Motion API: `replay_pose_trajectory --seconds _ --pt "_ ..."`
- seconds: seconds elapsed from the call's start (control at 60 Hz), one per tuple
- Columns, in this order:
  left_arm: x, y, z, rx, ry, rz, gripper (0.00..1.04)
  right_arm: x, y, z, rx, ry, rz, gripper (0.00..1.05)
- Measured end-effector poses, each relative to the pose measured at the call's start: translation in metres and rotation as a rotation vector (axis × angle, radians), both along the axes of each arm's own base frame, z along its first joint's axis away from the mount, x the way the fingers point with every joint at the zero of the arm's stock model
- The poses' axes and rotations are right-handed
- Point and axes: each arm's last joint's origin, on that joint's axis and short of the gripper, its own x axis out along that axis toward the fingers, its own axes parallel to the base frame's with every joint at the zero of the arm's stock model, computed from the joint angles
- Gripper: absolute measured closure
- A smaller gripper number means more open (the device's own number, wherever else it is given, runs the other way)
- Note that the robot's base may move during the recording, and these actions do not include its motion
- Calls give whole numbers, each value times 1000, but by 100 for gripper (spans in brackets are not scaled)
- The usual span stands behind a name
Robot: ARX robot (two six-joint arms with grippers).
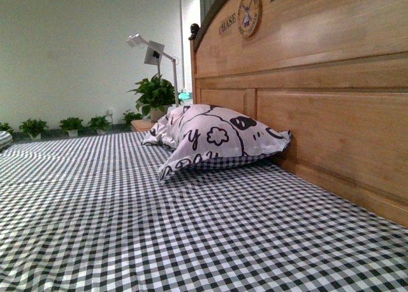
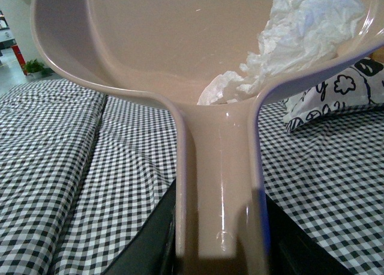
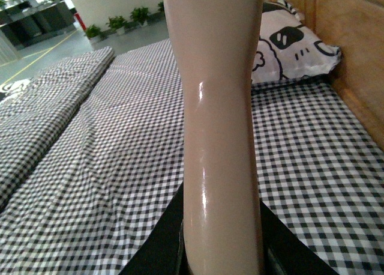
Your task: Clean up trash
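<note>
The trash point(image 2: 306, 38), a crumpled white wad, lies inside the dustpan point(image 2: 150, 47), against its back wall where the pan narrows into the handle. The left gripper point(image 2: 219, 251) holds that handle from below; the dark jaws sit close against both sides of it, clamped on it as far as the edge of the picture shows. The pan looks raised off the bed point(image 2: 72, 185), tipped so the wad rests toward the handle end and cannot roll out.

The right gripper point(image 3: 222, 251) grips a second beige handle point(image 3: 219, 119), its jaws pressed to either side of it in the same way. What that handle belongs to is out of view (likely a brush to match the pan, though I cannot tell).

Neither arm shows in the front view. There a pillow point(image 1: 213, 139) with black cartoon prints leans near the wooden headboard point(image 1: 331, 94), which bears the words "CHASE" and "DREAM" on either side of a round windmill badge point(image 1: 249, 13). The pillow print includes a "y".

With the wad already in the pan, what remains is probably carrying it off to empty.
</note>
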Motion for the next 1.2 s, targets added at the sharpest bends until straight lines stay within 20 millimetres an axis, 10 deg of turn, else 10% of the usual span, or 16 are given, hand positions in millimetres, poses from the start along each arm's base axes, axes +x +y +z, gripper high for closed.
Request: replay_pose_trajectory --seconds 1.2 --pt "0 -6 0 -42 -9 -47 79 -16 -4 4 -40 -80 -130 86"
